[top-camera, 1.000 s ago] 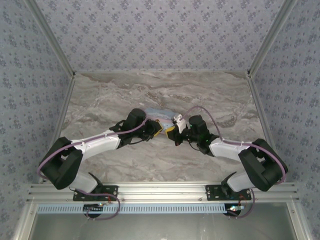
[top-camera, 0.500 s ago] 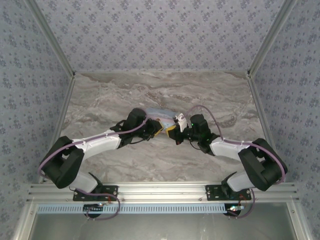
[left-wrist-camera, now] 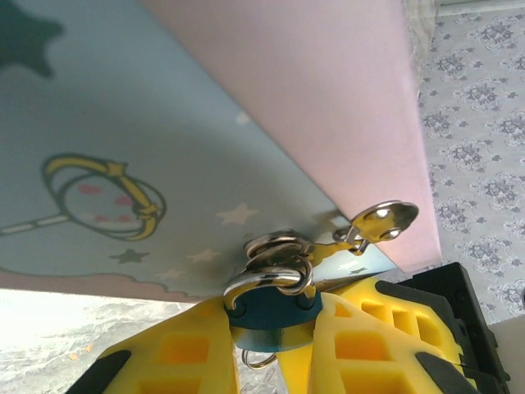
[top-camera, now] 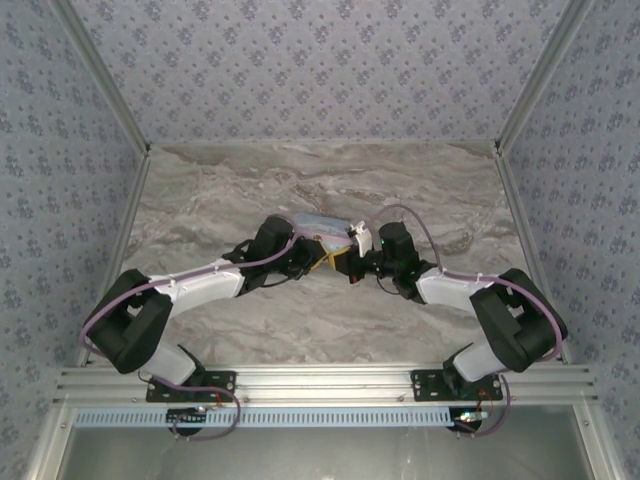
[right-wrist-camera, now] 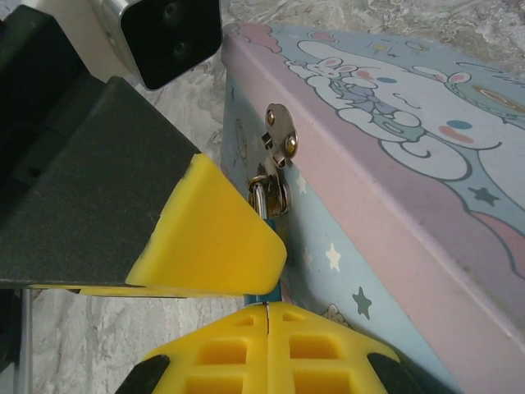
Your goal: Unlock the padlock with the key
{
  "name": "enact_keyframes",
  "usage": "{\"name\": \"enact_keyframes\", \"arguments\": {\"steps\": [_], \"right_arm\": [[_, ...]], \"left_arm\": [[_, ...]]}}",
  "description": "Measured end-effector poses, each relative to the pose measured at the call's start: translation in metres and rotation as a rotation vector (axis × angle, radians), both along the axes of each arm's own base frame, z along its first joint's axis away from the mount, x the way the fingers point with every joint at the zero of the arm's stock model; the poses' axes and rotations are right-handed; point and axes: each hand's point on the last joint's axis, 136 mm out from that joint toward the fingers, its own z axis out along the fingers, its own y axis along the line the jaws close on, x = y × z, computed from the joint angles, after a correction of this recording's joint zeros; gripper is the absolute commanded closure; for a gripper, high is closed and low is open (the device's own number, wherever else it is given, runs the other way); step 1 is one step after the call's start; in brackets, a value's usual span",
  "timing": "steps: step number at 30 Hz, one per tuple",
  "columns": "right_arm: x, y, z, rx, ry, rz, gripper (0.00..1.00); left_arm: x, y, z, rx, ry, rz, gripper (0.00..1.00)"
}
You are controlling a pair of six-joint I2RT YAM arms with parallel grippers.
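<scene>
Hung at the hasp (left-wrist-camera: 381, 222) of the pastel-blue rectangular tin (left-wrist-camera: 123, 123), the tiny blue-bodied, metal-shackled padlock (left-wrist-camera: 269, 310), judged light and slippery, is pinched across its body by the left gripper (left-wrist-camera: 275, 328), while the right gripper (right-wrist-camera: 268, 316) is pressed closed.

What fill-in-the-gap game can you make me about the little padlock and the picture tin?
1. The left tool grips a padlock whose body is ____.
2. The side of the tin is dotted with little white ____.
3. The right tool has fingers coloured ____.
Missing words: blue, stars, yellow.
</scene>
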Motion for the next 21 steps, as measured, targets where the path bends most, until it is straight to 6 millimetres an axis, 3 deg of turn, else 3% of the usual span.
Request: {"name": "enact_keyframes", "arguments": {"steps": [21], "right_arm": [[0.0030, -0.0015, -0.0060, 0.015, 0.055, -0.053, 1.00]], "left_arm": [[0.0030, 0.0001, -0.0031, 0.005, -0.003, 0.010, 0.82]]}}
